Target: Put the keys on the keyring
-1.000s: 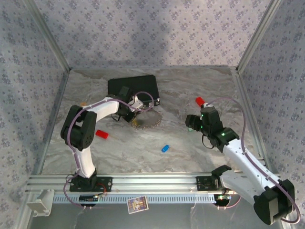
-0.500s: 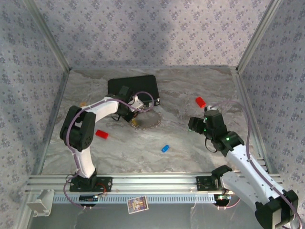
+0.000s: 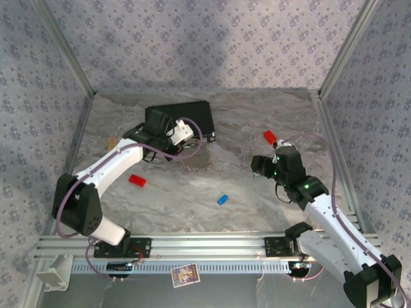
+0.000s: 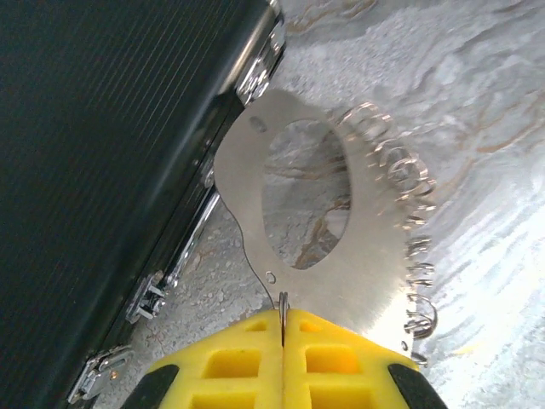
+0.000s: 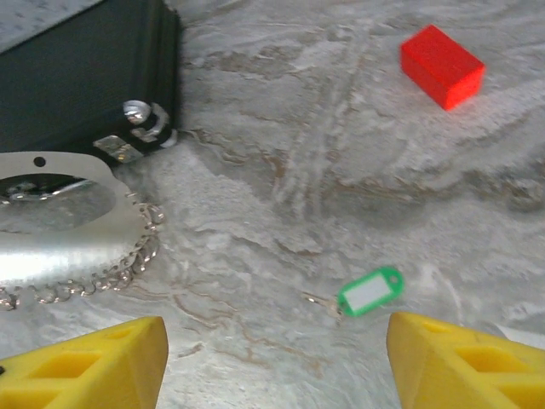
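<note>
Beside the case (image 4: pixel 102 170), your left end effector (image 4: pixel 283 319) is pinched tight on the rim of the keyring (image 4: pixel 366 256), with a row of small rings dangling loose off its far edge. That plate looks thin, light and stiff, so expect it to keep its shape while only the small rings swing. Your right end effector (image 5: pixel 277 358) is spread wide above the green key (image 5: pixel 368 291), which lies flat on the counter (image 5: pixel 281 170). The blue key (image 3: pixel 223 199) lies well apart from it. Both keys look tiny and light. Take the plastic head and leave the metal end free.
</note>
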You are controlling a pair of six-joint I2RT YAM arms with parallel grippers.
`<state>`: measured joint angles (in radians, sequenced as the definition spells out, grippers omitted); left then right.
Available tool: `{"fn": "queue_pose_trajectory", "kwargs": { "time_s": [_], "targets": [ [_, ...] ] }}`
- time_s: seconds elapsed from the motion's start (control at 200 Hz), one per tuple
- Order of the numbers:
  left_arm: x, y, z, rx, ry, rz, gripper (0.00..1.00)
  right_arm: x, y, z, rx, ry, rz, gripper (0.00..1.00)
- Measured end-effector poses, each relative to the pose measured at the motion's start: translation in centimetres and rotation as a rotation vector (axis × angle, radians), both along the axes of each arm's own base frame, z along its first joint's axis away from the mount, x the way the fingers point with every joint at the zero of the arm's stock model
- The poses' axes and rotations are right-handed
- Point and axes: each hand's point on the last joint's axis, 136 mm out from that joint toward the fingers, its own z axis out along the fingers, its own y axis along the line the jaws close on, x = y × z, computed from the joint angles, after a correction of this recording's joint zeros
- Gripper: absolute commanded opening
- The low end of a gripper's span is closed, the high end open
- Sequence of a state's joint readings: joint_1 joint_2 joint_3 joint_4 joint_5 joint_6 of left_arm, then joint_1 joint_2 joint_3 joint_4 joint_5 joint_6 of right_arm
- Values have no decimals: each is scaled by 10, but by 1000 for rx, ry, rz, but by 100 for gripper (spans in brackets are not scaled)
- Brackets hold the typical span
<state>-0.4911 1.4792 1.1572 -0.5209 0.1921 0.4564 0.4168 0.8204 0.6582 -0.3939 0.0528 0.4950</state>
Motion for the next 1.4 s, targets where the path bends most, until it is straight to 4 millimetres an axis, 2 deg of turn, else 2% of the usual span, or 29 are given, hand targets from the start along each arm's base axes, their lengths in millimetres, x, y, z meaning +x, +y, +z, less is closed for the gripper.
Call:
{"fn": "queue_pose_trajectory", "kwargs": {
  "time_s": [0.11,0.185,0.305,0.39,0.485,0.61,0.715,0.85,1.034,1.194,1.399],
  "targets": [
    [-10,-2,12,-26,-30,-50,0,7,14,8,-3,-27,69,69],
    [-16,-6,24,-54,-56,-92,0,14,27,18,-4,-60,132,62],
    [-28,-12,45,-105,-106,-173,0,20,57,38,-11,-152,291,44],
    [-40,-16,57,-141,-134,-236,0,19,80,49,-18,-216,420,42],
    [-56,-24,67,-196,-155,-327,0,11,109,57,-36,-301,590,44],
    [-75,-35,76,-276,-191,-426,0,-10,146,68,-70,-447,814,45],
    [-86,-41,77,-327,-201,-475,0,-28,167,71,-107,-564,953,46],
    [-95,-47,76,-387,-215,-526,0,-41,179,70,-154,-656,1046,40],
    [-114,-54,65,-435,-186,-577,0,-46,183,67,-208,-723,1095,36],
    [-122,-56,65,-464,-184,-595,0,-52,186,67,-224,-757,1142,32],
    [-135,-59,59,-501,-164,-608,0,-68,201,52,-209,-737,1241,31]
  ]
}}
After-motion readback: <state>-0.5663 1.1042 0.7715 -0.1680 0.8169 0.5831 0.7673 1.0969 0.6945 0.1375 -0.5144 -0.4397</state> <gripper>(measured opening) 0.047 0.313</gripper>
